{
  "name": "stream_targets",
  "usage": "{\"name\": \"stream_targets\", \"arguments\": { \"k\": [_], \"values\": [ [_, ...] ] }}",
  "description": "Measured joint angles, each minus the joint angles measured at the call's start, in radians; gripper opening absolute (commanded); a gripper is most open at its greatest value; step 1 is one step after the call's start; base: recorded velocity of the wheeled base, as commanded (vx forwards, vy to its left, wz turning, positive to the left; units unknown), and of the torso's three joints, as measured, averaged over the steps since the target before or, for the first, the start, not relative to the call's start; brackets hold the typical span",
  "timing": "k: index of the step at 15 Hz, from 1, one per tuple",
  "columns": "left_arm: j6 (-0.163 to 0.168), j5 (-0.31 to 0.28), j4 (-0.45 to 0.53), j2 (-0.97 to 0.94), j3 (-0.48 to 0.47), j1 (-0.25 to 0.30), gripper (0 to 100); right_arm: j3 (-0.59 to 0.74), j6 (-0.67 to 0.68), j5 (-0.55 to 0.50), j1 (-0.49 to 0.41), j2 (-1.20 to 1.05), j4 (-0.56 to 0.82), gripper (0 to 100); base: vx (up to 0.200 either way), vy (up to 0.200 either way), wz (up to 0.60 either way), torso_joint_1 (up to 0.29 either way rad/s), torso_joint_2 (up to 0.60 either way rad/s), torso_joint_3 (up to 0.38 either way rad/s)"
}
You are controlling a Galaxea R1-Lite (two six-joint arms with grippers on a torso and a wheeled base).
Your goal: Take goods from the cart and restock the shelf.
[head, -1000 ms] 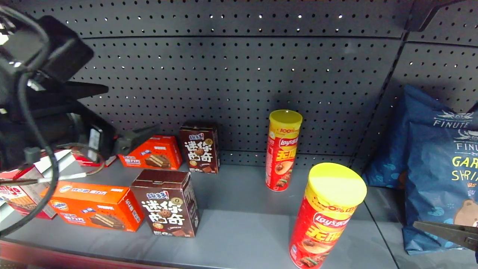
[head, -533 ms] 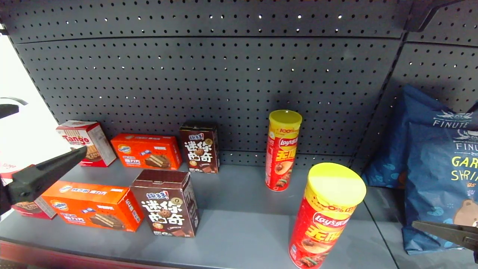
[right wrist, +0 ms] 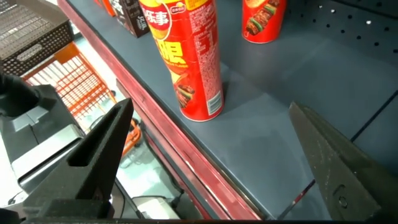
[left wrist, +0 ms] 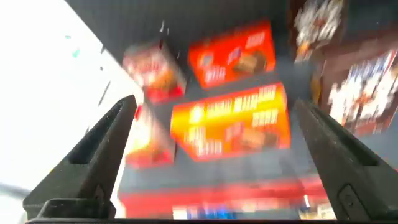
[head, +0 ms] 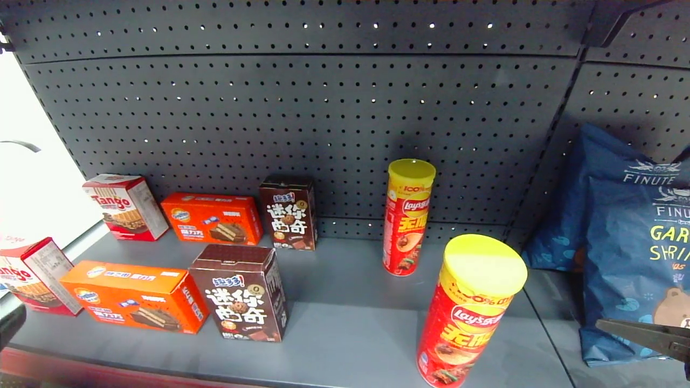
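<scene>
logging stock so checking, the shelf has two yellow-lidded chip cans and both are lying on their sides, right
Not quite. There are two yellow-lidded chip cans on the shelf, but both stand upright: the near can and the far can. The head view shows it.

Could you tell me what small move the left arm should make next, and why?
Probably draw the left gripper back and down toward the orange wire basket for another item: its fingers are open and empty, and the front red-and-white cardboard wafer box already stands on the grey metal shelf.
</scene>
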Motion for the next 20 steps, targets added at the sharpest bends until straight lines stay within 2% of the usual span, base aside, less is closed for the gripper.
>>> {"name": "stream_targets", "arguments": {
  "k": [2, 5, 7, 9, 10, 11, 12, 14, 17, 18, 20],
  "values": [
    [-0.014, 0.001, 0.017, -0.095, 0.093, 0.027, 100, 0.000, 0.000, 0.000, -0.005, -0.008, 0.002, 100, 0.000, 0.000, 0.00, 0.000, 0.00, 0.000],
    [-0.017, -0.001, 0.019, -0.204, 0.219, 0.038, 100, 0.000, -0.001, 0.000, -0.005, -0.010, 0.002, 100, 0.000, 0.000, 0.00, 0.000, 0.00, 0.000],
    [-0.017, -0.011, 0.019, -0.258, 0.284, 0.031, 100, 0.014, -0.002, 0.000, -0.002, -0.017, 0.001, 100, 0.000, 0.000, 0.00, 0.000, 0.00, 0.000],
    [-0.026, -0.019, 0.021, -0.309, 0.343, -0.007, 100, 0.026, -0.003, 0.000, -0.003, -0.029, 0.003, 100, 0.000, 0.000, 0.00, 0.000, 0.00, 0.000],
    [-0.043, -0.021, 0.021, -0.333, 0.368, -0.035, 100, 0.027, -0.004, 0.000, -0.003, -0.033, 0.002, 100, 0.000, 0.000, 0.00, 0.000, 0.00, 0.000],
    [-0.073, -0.022, 0.023, -0.353, 0.394, -0.053, 100, 0.027, -0.006, -0.010, -0.004, -0.037, 0.002, 100, 0.000, 0.000, 0.00, 0.000, 0.00, 0.000],
    [-0.105, -0.024, 0.023, -0.369, 0.415, -0.063, 100, 0.022, -0.007, -0.043, -0.005, -0.039, 0.003, 100, 0.000, 0.000, 0.00, 0.000, 0.00, 0.000],
    [-0.142, -0.041, 0.021, -0.387, 0.440, -0.084, 100, 0.019, -0.008, -0.124, -0.004, -0.041, 0.005, 100, 0.000, 0.000, 0.00, 0.000, 0.00, 0.000],
    [-0.159, -0.054, 0.021, -0.417, 0.480, -0.106, 100, 0.029, -0.008, -0.238, 0.004, -0.049, 0.043, 100, 0.000, 0.000, 0.00, 0.000, 0.00, 0.000],
    [-0.190, -0.054, 0.021, -0.430, 0.490, -0.109, 100, 0.027, -0.008, -0.241, 0.009, -0.057, 0.076, 100, 0.000, 0.000, 0.00, 0.000, 0.00, 0.000],
    [-0.206, -0.054, 0.020, -0.444, 0.499, -0.110, 100, 0.020, -0.006, -0.237, 0.013, -0.066, 0.085, 100, 0.000, 0.000, 0.00, 0.000, 0.00, 0.000]
  ]
}}
